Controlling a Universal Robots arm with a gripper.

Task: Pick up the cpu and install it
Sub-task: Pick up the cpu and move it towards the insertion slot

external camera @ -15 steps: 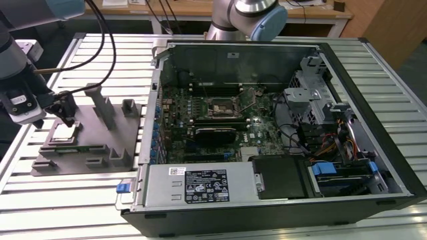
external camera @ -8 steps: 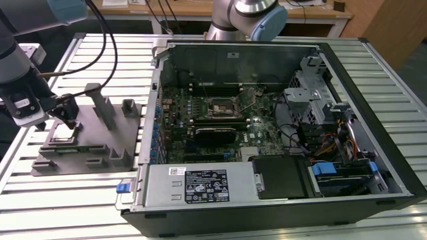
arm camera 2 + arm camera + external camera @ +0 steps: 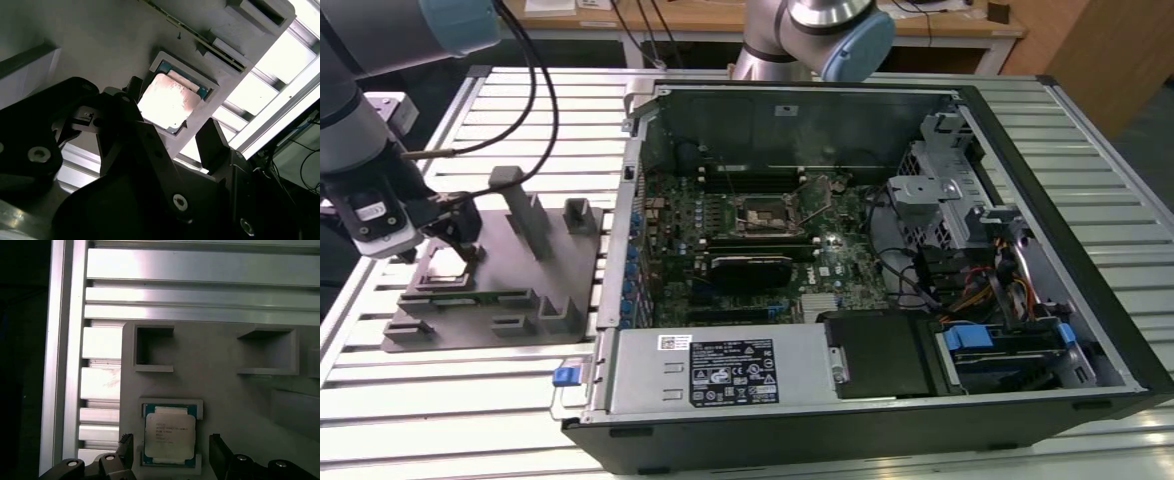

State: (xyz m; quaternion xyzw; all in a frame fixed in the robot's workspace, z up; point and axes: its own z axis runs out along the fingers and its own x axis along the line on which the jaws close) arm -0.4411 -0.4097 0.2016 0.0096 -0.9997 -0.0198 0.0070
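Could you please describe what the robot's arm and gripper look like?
The arm is silver-grey tubing with pale blue joint caps; black cables trail alongside. The gripper is black, with two blocky fingers and silver screw heads.

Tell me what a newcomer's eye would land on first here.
The big open computer case dominates the exterior view's right, its motherboard bare. On the exterior view's left, the claw hangs over the grey tray. In the first wrist view, the silver cpu lies in its tray recess, between the open claw's fingers.
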